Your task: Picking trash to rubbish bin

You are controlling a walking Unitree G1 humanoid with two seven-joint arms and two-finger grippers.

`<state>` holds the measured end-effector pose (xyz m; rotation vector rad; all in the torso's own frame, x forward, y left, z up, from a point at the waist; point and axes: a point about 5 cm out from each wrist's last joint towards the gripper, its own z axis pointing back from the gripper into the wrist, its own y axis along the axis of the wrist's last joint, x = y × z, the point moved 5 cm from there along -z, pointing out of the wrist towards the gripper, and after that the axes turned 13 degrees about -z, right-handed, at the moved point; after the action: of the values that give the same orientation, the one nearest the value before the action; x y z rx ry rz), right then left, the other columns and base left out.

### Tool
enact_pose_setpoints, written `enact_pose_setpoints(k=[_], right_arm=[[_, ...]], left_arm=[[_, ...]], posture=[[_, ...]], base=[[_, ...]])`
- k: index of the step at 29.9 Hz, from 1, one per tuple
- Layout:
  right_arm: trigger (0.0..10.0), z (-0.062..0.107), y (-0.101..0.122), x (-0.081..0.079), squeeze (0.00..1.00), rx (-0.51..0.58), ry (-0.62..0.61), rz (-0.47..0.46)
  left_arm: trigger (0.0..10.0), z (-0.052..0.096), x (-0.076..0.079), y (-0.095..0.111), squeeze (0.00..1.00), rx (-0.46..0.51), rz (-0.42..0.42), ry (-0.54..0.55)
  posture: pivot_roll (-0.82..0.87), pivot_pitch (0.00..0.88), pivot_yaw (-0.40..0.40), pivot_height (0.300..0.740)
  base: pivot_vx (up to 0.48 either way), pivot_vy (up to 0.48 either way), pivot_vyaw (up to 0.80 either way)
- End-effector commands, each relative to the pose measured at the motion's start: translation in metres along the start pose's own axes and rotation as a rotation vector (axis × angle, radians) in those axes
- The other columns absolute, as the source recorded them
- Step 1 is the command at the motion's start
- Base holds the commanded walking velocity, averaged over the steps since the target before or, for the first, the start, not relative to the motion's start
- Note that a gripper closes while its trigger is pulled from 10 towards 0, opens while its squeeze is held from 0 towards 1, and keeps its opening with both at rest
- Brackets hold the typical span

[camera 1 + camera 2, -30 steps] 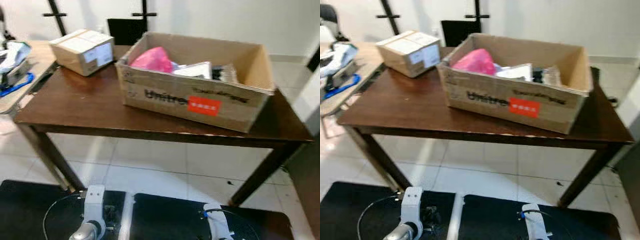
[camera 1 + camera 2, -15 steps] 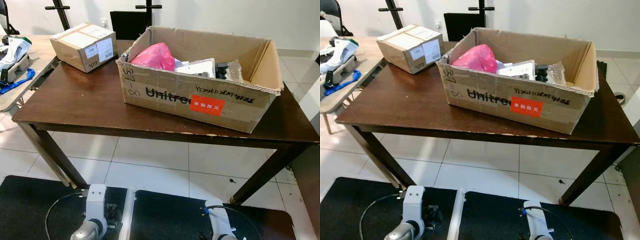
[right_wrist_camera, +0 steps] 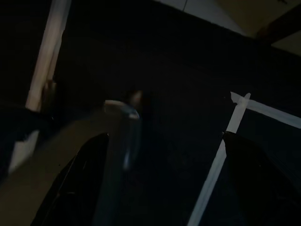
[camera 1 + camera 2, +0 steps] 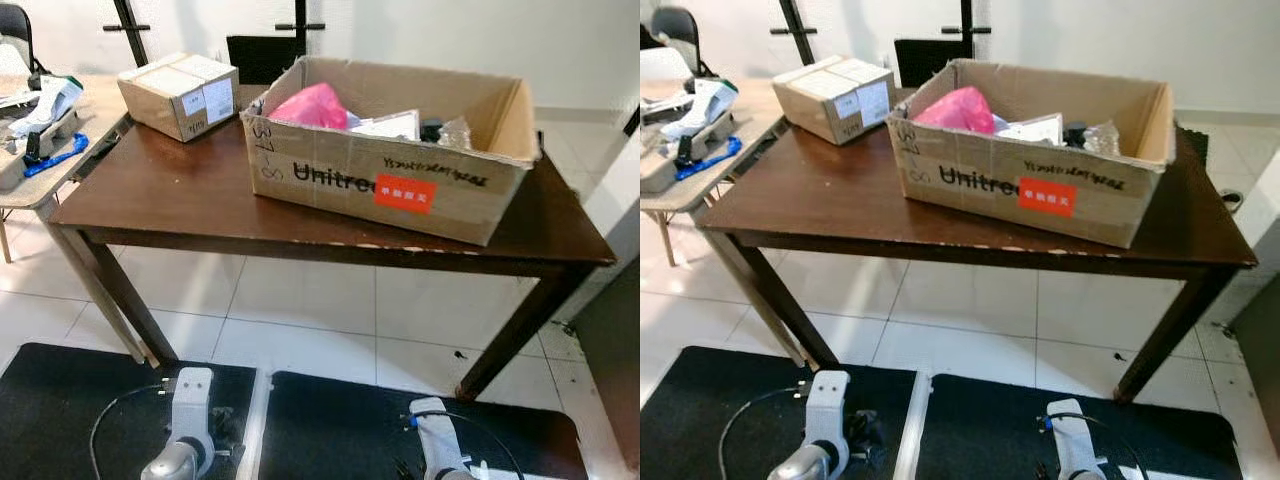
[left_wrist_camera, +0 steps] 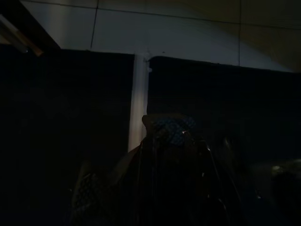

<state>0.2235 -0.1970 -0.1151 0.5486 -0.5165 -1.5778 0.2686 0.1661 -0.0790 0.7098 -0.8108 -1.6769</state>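
Ahead of the two low-hanging arms, beyond black floor mats [image 4: 60,400] on pale tiled floor [image 4: 310,310], a dark wooden worktop [image 4: 190,200] stands before a white wall [image 4: 480,40]. On it, forward of the right gripper [image 3: 164,179], whose fingers are spread wide and empty, sits a large open cardboard box [image 4: 390,180] holding a pink bag [image 4: 315,105] and other trash. A small sealed box [image 4: 180,95] lies ahead of the left gripper [image 5: 169,136], too dark to tell its opening.

Two cardboard boxes [image 4: 385,140], two tables [image 4: 180,200]
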Motion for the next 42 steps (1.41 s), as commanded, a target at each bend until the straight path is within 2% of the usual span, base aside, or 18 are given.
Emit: enact_pose_setpoints(k=[1, 24, 35, 37, 42], right_arm=[[10.0, -0.0001, 0.0003, 0.0004, 0.0, -0.003, 0.001, 0.001], [10.0, -0.0012, 0.006, -0.0015, 0.0, 0.008, 0.012, 0.012], [10.0, -0.0011, 0.0048, -0.0007, 0.0, 0.003, 0.007, 0.03], [10.0, -0.001, 0.0036, -0.0007, 0.0, -0.001, 0.005, 0.009], [10.0, -0.0009, 0.0028, -0.0013, 0.0, -0.003, 0.009, -0.01]], left_arm=[[10.0, 0.0038, 0.0016, -0.0134, 0.0, -0.042, 0.008, -0.002], [10.0, 0.0024, 0.0027, -0.0129, 0.0, -0.051, 0.058, -0.002], [10.0, 0.0022, 0.0017, -0.0105, 0.0, -0.038, 0.042, 0.001], [10.0, 0.0021, 0.0032, -0.0085, 0.0, -0.024, 0.024, -0.005], [10.0, 0.0018, 0.0079, -0.0066, 0.0, -0.01, 0.006, -0.028]], posture=[[-0.07, 0.101, 0.046, 0.74], [-0.08, 0.106, 0.035, 0.74], [-0.08, 0.108, 0.038, 0.74], [-0.08, 0.111, 0.038, 0.74], [-0.08, 0.114, 0.039, 0.74]], base=[[-0.322, 0.0, 0.0], [-0.01, 0.0, 0.0], [0.046, 0.0, 0.0], [0.0, 0.0, 0.0], [0.0, 0.0, -0.73]])
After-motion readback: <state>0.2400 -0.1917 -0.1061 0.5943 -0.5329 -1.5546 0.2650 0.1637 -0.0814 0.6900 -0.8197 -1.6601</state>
